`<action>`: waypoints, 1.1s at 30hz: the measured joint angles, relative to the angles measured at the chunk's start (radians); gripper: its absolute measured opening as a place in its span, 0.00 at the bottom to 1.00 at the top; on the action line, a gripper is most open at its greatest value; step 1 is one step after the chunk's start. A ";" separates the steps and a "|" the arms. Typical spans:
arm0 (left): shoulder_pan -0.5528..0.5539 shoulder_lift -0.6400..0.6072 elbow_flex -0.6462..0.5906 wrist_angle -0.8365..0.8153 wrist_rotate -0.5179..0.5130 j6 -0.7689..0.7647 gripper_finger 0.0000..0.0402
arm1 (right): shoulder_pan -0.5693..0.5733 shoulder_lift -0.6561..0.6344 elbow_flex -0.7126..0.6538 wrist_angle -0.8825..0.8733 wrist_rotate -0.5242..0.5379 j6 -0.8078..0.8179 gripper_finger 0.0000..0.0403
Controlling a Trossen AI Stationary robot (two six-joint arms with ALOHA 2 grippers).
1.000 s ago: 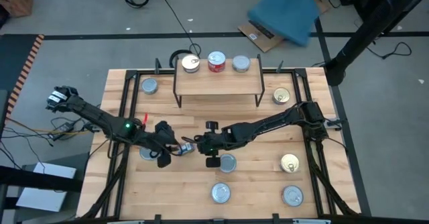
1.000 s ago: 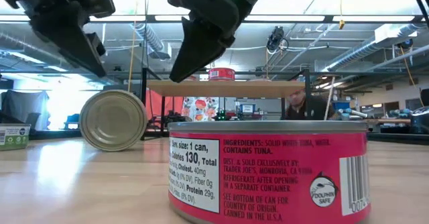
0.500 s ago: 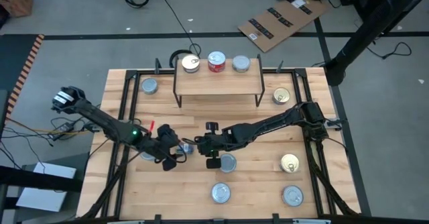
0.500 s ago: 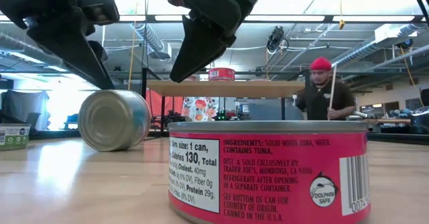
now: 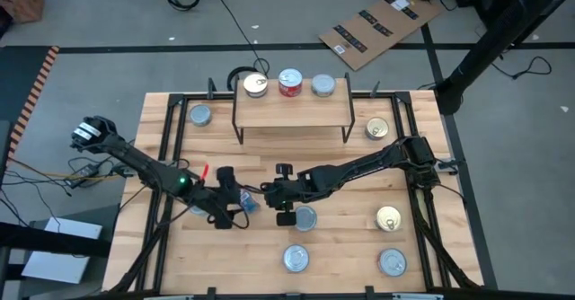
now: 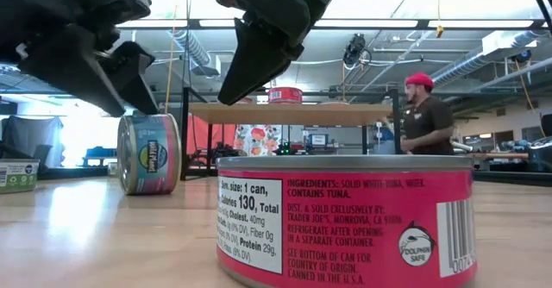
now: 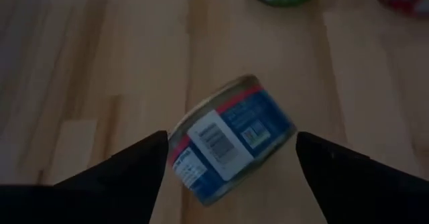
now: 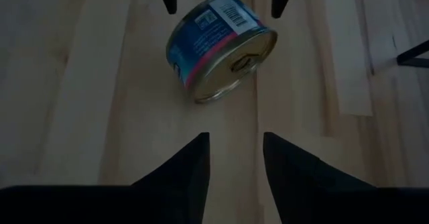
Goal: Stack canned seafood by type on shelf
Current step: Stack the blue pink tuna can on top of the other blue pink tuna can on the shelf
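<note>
A blue-labelled tin of canned seafood point(image 7: 231, 137) lies on its curved side on the table, between my two grippers point(image 5: 247, 201). My left gripper point(image 7: 231, 147) is open, with one finger on each side of this tin. In the low view the tin point(image 6: 148, 154) stands on edge under those fingers. My right gripper point(image 8: 233, 143) is open with nothing between its fingers; it points at the tin's silver end point(image 8: 238, 66) from a short way off. The shelf point(image 5: 292, 111) at the far middle carries three tins. My left gripper comes slanting down from the table's left, with the fingertips point(image 7: 157, 147) close beside the lying tin's rim point(image 7: 175, 143). I cannot tell whether either finger touches it. The tin rests on the table.
Several more tins stand upright on the table: one beside my right gripper point(image 5: 305, 217), two at the near edge point(image 5: 296, 259), two at the right point(image 5: 388, 218), one at the far left point(image 5: 199, 115). A red tin point(image 6: 345, 219) stands close before the low camera. A person moves in the room behind the table.
My left gripper has rolled and sunk a little toward the lying tin. The tin has turned about on the table: its flat end faced the low camera a second ago, and now its labelled side does. My right arm has kept still.
</note>
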 joint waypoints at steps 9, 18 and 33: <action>-0.005 0.000 0.000 0.008 -0.006 0.321 0.83 | 0.000 0.000 0.000 0.015 -0.003 0.000 0.37; 0.073 0.000 0.000 0.007 0.051 0.407 0.83 | 0.000 0.000 0.000 0.018 -0.003 -0.002 0.38; 0.130 0.016 0.000 -0.004 0.163 0.406 0.76 | 0.000 0.000 -0.006 0.027 -0.012 -0.007 0.38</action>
